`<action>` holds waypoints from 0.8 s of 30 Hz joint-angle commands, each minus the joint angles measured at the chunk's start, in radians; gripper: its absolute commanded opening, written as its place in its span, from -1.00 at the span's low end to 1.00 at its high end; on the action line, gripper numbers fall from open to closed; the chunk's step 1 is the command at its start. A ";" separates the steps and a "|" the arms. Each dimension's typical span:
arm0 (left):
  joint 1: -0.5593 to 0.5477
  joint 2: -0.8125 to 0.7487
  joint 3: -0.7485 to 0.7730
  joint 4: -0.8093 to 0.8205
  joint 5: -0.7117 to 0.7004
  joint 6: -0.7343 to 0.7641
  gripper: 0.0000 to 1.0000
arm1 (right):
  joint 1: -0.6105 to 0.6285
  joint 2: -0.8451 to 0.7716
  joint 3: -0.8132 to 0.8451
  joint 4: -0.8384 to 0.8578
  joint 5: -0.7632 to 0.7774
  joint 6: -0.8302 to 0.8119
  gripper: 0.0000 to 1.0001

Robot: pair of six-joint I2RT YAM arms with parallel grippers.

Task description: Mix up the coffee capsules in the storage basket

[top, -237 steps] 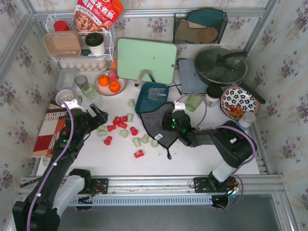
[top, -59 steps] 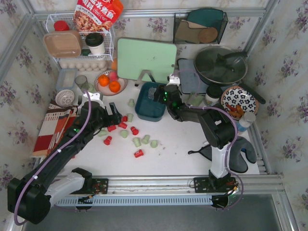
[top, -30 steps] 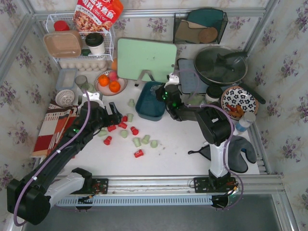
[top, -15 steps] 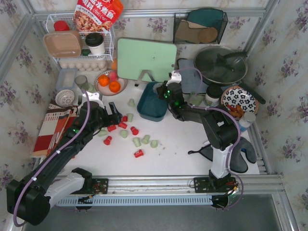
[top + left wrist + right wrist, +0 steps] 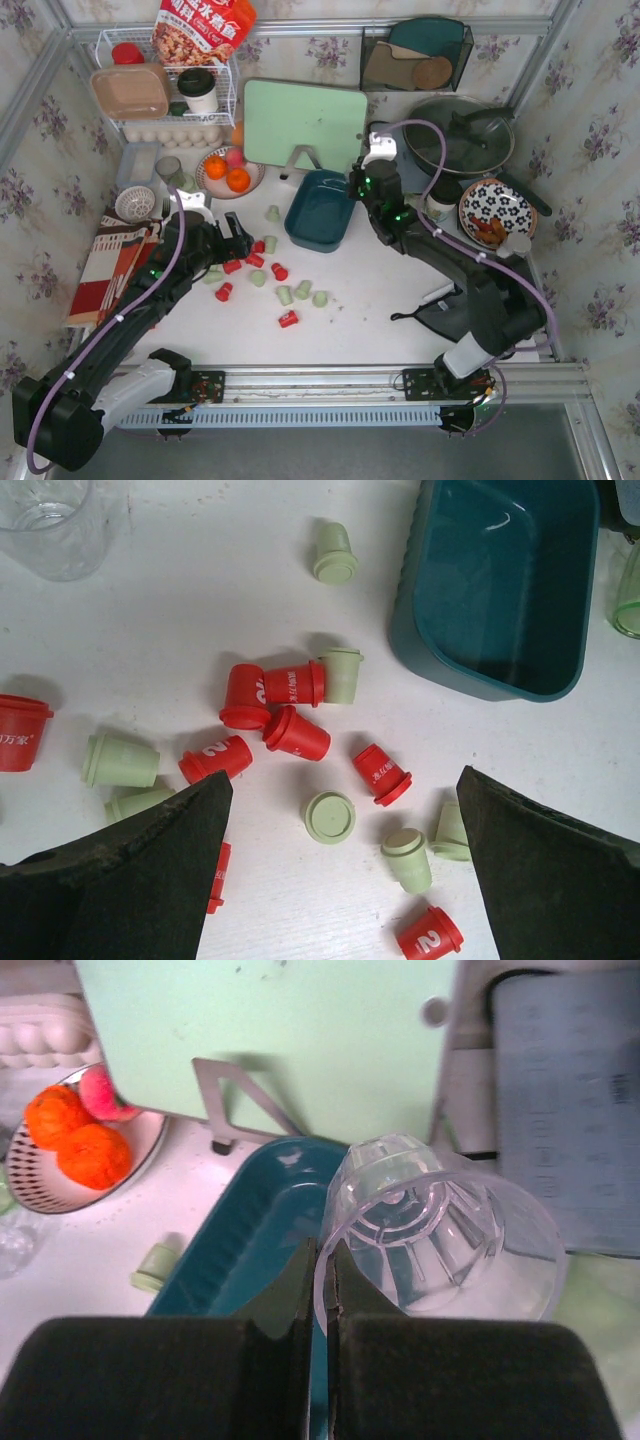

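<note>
The coffee capsules (image 5: 262,272), red and pale green, lie scattered on the white table left of and below the storage basket (image 5: 318,212). My left gripper (image 5: 236,236) hovers open over them; in the left wrist view a green capsule (image 5: 330,817) and a red capsule (image 5: 296,732) lie between and beyond its fingers (image 5: 150,870). The teal basket (image 5: 405,620) holds no capsules. My right gripper (image 5: 322,1255) is shut on the rim of a clear plastic cup (image 5: 440,1230), held tilted above the basket (image 5: 240,1240).
A pale green cutting board (image 5: 304,122) stands behind the basket. A plate of oranges (image 5: 228,172) and a glass (image 5: 50,520) are at the back left. A pan (image 5: 458,135), a patterned bowl (image 5: 496,210) and a dark cloth (image 5: 480,310) are on the right.
My right gripper has shut on the clear cup's rim and raised it back and to the right, off the basket. The left arm has moved a little.
</note>
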 commanded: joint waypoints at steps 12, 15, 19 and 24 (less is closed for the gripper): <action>-0.001 -0.011 0.001 0.010 0.007 -0.016 0.94 | -0.002 -0.267 -0.016 -0.639 0.467 -0.288 -1.00; -0.001 -0.005 0.004 0.006 0.007 -0.017 0.94 | -0.046 -0.278 -0.034 -0.692 0.439 -0.265 -1.00; -0.002 -0.009 0.004 0.003 -0.005 -0.012 0.93 | -0.143 -0.275 -0.074 -0.716 0.294 -0.229 -1.00; -0.003 -0.025 0.004 -0.005 -0.011 -0.009 0.93 | -0.224 -0.243 -0.093 -0.704 0.182 -0.210 -1.00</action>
